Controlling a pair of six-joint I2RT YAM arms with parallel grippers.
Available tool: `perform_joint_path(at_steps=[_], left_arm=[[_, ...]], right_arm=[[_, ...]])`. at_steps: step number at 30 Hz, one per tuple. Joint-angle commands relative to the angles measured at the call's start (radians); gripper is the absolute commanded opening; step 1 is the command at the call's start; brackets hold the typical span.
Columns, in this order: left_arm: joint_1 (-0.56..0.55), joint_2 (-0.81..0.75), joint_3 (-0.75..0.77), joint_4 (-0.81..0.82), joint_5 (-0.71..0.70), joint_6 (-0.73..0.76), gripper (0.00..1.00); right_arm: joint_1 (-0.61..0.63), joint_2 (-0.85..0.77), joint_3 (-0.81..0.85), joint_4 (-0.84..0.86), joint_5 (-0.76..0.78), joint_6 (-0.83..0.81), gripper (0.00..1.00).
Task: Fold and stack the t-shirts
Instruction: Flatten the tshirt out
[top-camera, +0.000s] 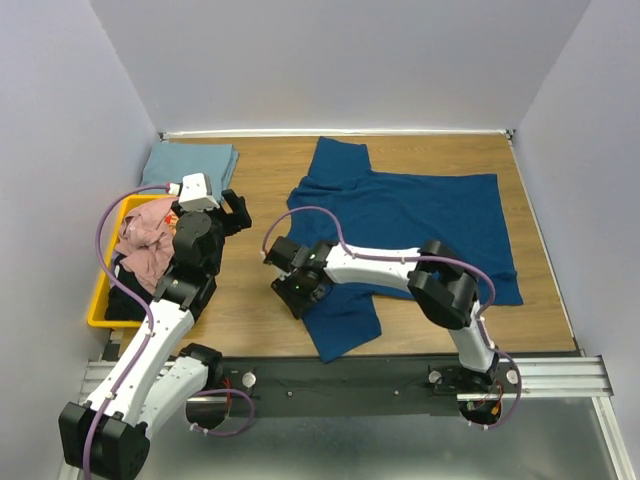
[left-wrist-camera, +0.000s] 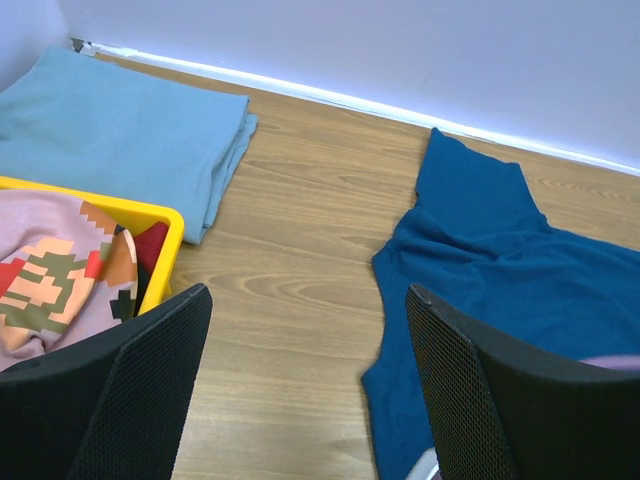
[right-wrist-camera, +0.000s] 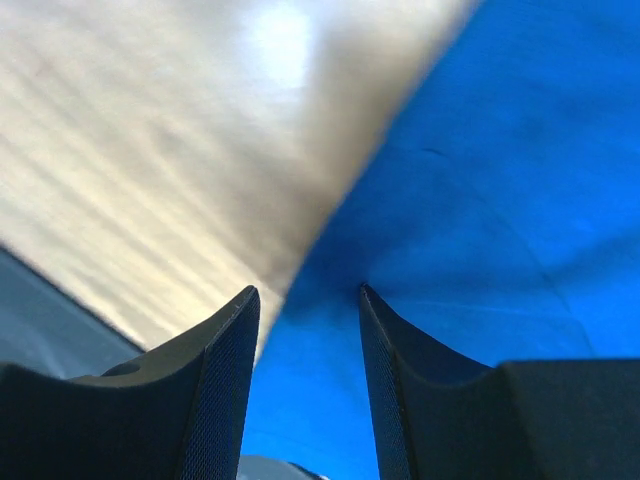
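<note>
Progress: early. Pale blue t-shirt (top-camera: 190, 160) folded, lying at back left corner of table (top-camera: 245, 320); likely base of stack. Blue t-shirt (top-camera: 420, 215) spread flat mid-table, not yet folded. Pink t-shirt (top-camera: 148, 235) crumpled in yellow bin (top-camera: 98, 305), untouched. Right end effector (right-wrist-camera: 305, 292) low at blue t-shirt's left edge, fingers partly apart, straddling cloth edge, nothing clamped. Left end effector (left-wrist-camera: 308, 300) wide apart, empty, above table beside bin. Left to do: fold blue, stack, then bin contents.
</note>
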Motion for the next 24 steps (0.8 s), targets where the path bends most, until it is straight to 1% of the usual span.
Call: perform_joint_path(at_steps=[1,4,8,9,11,12,13,14,16,20,24], left_arm=[[0.005,0.005,-0.012,-0.003,-0.025,-0.013,0.86],[0.005,0.007,-0.013,-0.003,-0.025,-0.010,0.86],[0.005,0.008,-0.015,-0.004,-0.033,-0.010,0.86],[0.005,0.010,-0.015,-0.003,-0.036,-0.010,0.86],[0.005,0.013,-0.015,-0.004,-0.042,-0.008,0.86],[0.005,0.014,-0.015,-0.004,-0.042,-0.008,0.86],[0.005,0.014,-0.013,-0.004,-0.043,-0.008,0.86],[0.005,0.016,-0.013,-0.004,-0.043,-0.008,0.86],[0.005,0.014,-0.012,-0.004,-0.048,-0.008,0.86],[0.005,0.013,-0.013,-0.004,-0.053,-0.008,0.86],[0.005,0.005,-0.013,-0.006,-0.063,-0.008,0.86]], right_arm=[[0.076,0.056,0.078,-0.088,-0.080,-0.020,0.51],[0.103,0.069,0.138,-0.096,-0.124,-0.019,0.51],[0.109,0.058,0.176,-0.105,-0.127,-0.020,0.51],[0.109,0.049,0.176,-0.105,-0.109,-0.013,0.51],[0.109,0.010,0.159,-0.106,-0.005,0.006,0.50],[0.105,-0.005,0.150,-0.106,0.035,0.009,0.49],[0.097,-0.017,0.127,-0.106,0.113,0.012,0.48],[0.088,-0.034,0.115,-0.106,0.135,0.015,0.45],[0.062,-0.042,0.086,-0.105,0.172,0.019,0.45],[0.051,-0.017,0.081,-0.102,0.206,0.019,0.45],[0.051,0.022,0.108,-0.096,0.189,0.015,0.45]])
